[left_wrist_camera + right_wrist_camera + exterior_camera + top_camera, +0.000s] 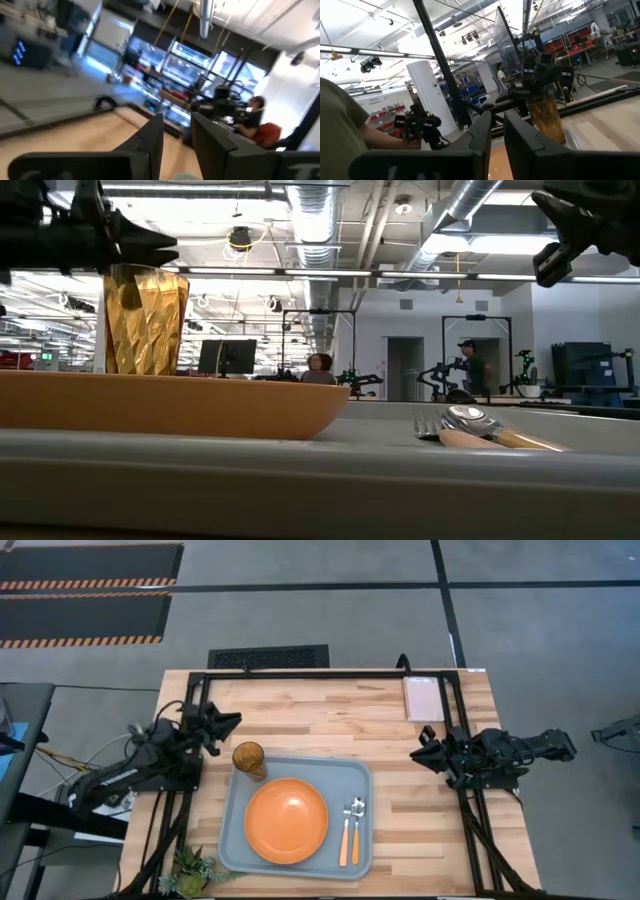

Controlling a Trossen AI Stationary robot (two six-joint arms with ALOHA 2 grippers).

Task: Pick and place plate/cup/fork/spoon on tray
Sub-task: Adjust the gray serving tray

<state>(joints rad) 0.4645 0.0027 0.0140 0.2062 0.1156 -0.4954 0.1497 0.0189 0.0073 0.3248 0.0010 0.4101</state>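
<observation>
The pale grey-blue tray (232, 840) lies on the wooden table near its front edge. The orange plate (286, 821) rests flat in the tray's middle and shows in the low view (170, 406). The amber ribbed cup (249, 759) stands upright in the tray's far left corner, also in the low view (145, 320). The fork (345, 831) and spoon (357, 828) lie side by side in the tray's right part, handles toward the near edge. My left gripper (232, 722) hovers left of the cup, narrowly open and empty. My right gripper (420, 748) hovers right of the tray, narrowly open and empty.
A small pinkish-white pad (422, 697) lies at the table's far right. A small green plant (190, 868) stands at the near left corner. Black frame bars (330, 673) run along the far edge and both sides. People sit and stand in the room beyond (318, 367).
</observation>
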